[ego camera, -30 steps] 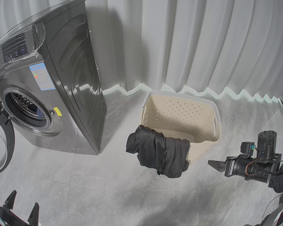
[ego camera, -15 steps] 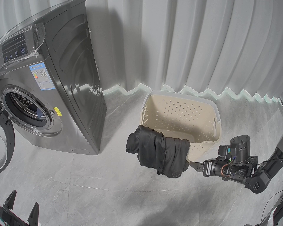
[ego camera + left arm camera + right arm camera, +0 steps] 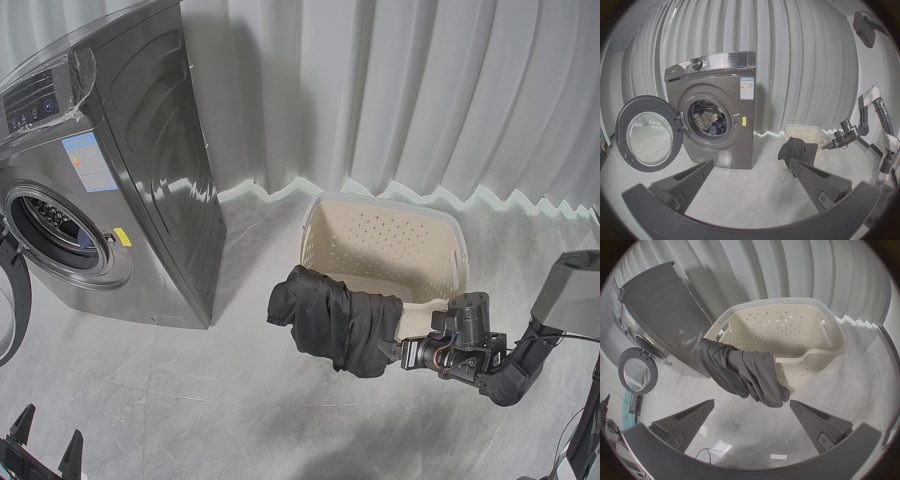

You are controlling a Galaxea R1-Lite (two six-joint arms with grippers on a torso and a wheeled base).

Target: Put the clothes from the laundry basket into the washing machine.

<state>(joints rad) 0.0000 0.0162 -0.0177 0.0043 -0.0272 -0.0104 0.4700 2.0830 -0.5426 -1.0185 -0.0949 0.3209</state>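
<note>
Closing in from the robot's right, the right pincer [image 3: 394,351] now sits just beside the black garment [image 3: 337,325] draped over the near rim of the laundry basket [image 3: 387,203], jaws spread wide, holding nothing. A grasp looks imminent. The left pincer [image 3: 49,431] hangs low, likewise wide open and empty. The washing machine [image 3: 156,156] has its door open.

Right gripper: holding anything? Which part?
Nothing held: right gripper open beside the black garment draped over the laundry basket rim; left gripper open too.
</note>
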